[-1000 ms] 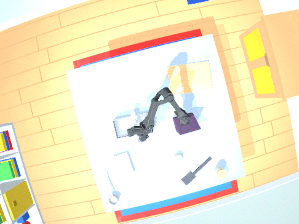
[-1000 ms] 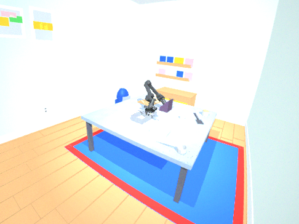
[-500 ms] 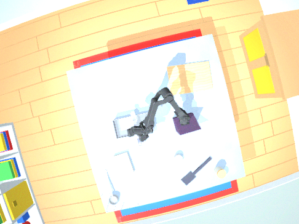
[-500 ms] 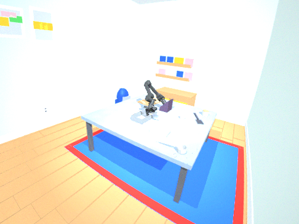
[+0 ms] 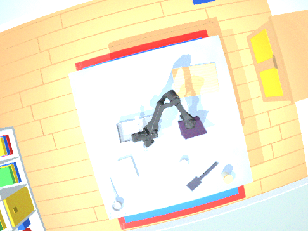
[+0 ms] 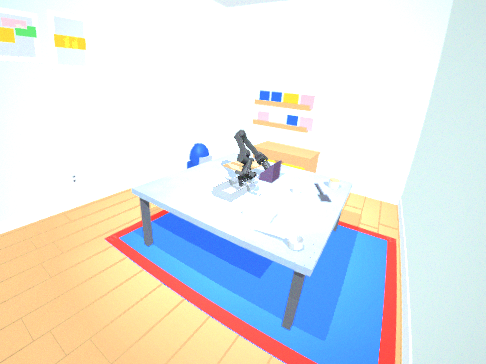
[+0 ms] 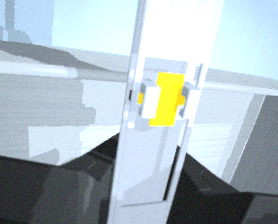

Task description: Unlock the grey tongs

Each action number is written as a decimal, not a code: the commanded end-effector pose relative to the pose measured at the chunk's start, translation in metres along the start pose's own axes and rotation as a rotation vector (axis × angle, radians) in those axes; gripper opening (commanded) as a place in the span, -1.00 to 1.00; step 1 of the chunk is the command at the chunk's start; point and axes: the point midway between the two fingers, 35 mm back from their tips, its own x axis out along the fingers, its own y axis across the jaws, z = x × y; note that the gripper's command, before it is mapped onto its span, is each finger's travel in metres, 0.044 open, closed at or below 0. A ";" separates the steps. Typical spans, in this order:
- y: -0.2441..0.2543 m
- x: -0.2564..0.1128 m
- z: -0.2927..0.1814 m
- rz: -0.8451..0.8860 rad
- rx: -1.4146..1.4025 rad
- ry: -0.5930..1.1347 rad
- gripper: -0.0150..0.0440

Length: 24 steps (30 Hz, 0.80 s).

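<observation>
The grey tongs [image 7: 176, 30] run upright through the wrist view, with a yellow piece [image 7: 168, 100] between small white lugs near the hinge. My gripper [image 7: 143, 143] [image 6: 243, 179] is shut on the tongs, a dark finger against each side of the arms below the yellow piece. The tongs pass over the rim of the roasting tin [image 5: 119, 132] [image 6: 215, 192] [image 7: 65, 71]; whether they still touch it is unclear. Their tips are hidden, and the state of the lock cannot be told. The wooden board [image 5: 210, 79] lies beyond my arm, towards the table's far right corner in the top view.
The arm stands by a purple block [image 5: 194, 132] [image 6: 270, 173]. A dark spatula [image 5: 194, 184] [image 6: 322, 197], a cream-topped cup [image 5: 228, 178] [image 6: 334, 183] and a long-handled white ladle [image 5: 117, 205] [image 6: 296, 243] lie towards the table's near side in the top view.
</observation>
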 end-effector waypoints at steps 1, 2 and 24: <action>-0.031 -0.043 -0.004 -0.043 0.022 0.000 -1.00; -0.034 -0.050 -0.004 -0.044 0.021 0.001 -1.00; -0.037 -0.048 0.000 0.028 0.019 -0.016 -1.00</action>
